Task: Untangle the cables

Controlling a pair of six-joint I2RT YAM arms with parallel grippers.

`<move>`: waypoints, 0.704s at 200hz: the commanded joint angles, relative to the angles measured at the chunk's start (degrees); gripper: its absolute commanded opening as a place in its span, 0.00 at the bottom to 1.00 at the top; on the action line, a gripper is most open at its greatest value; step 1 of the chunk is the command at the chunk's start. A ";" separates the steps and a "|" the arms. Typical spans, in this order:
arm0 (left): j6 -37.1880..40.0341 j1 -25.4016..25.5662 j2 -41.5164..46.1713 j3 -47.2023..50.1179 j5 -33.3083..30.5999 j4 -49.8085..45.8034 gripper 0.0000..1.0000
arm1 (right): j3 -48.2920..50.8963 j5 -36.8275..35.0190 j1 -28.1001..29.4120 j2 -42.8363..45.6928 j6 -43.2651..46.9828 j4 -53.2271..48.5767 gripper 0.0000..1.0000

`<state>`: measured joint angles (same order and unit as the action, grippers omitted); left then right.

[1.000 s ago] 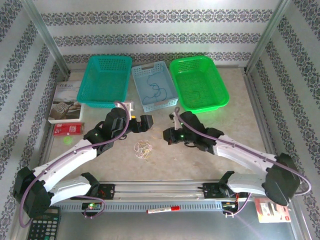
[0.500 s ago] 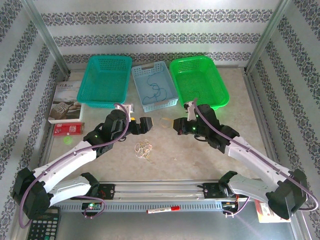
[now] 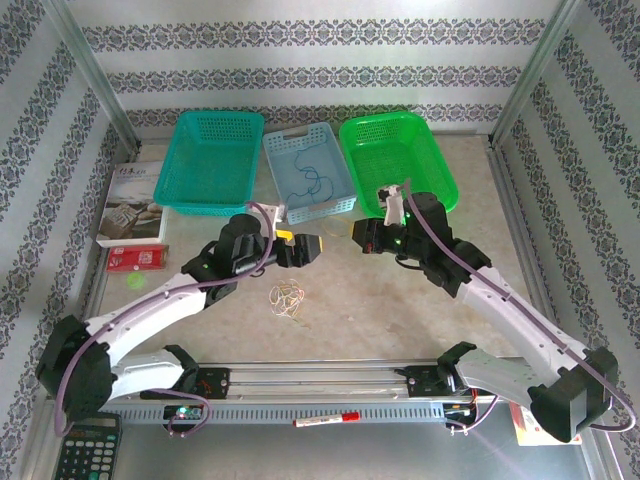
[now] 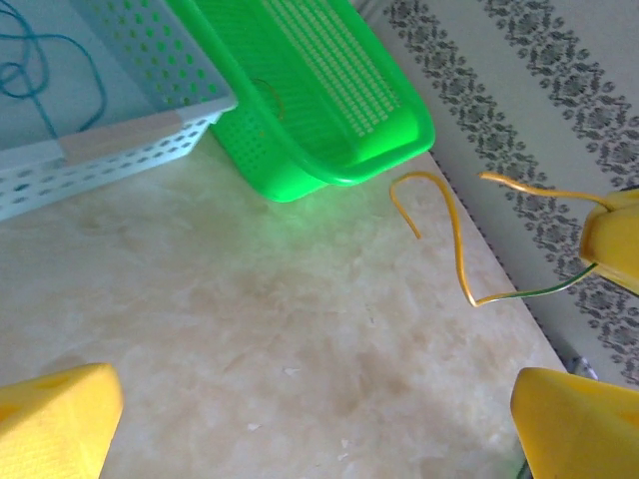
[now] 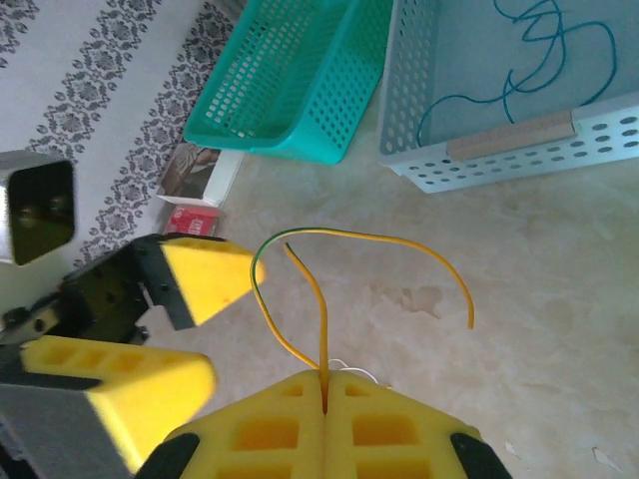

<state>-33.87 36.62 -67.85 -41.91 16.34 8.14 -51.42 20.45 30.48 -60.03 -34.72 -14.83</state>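
In the right wrist view my right gripper (image 5: pixel 326 377) is shut on a yellow-green wire (image 5: pixel 349 237), whose two ends arc up and out in front of the pads. From above, this gripper (image 3: pixel 361 236) hovers just before the green basket (image 3: pixel 397 165). My left gripper (image 3: pixel 306 248) stands open close to its left, nothing between its fingers (image 4: pixel 55 419); its camera sees the held wire (image 4: pixel 455 239) hanging at the right. The rest of the cables (image 3: pixel 287 297), a small curled bunch, lie on the table between the arms. A blue cable (image 3: pixel 310 181) lies in the light-blue basket (image 3: pixel 340 205).
A teal basket (image 3: pixel 213 160) stands at the back left. Left of the arms lie a book (image 3: pixel 130 205) and a red box (image 3: pixel 137 260). A calculator (image 3: pixel 85 455), a marker (image 3: pixel 325 420) and a red card (image 3: pixel 545 420) lie along the near edge.
My right gripper has carried the yellow-green wire away from the bunch, up and back toward the green basket. My left gripper has shifted slightly right, still open.
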 commanded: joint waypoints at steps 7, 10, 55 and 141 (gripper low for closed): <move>-7.30 -0.67 -1.89 -0.18 3.87 12.61 1.00 | -1.98 1.20 -0.42 0.27 -0.14 0.27 0.00; -8.40 -0.67 -1.97 0.34 3.72 13.96 1.00 | -2.00 1.33 -0.42 0.21 -0.17 0.34 0.00; -14.75 -0.67 -2.02 3.87 -0.49 23.63 1.00 | -1.53 1.71 -0.38 0.11 -1.11 1.03 0.00; -15.62 -0.66 -7.42 3.77 -1.54 28.67 0.74 | -1.92 3.37 0.46 0.65 -3.26 2.91 0.00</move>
<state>-48.51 36.62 -74.13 -38.26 15.75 30.81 -51.77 22.28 30.52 -60.05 -36.97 -13.43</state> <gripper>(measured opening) 0.783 0.052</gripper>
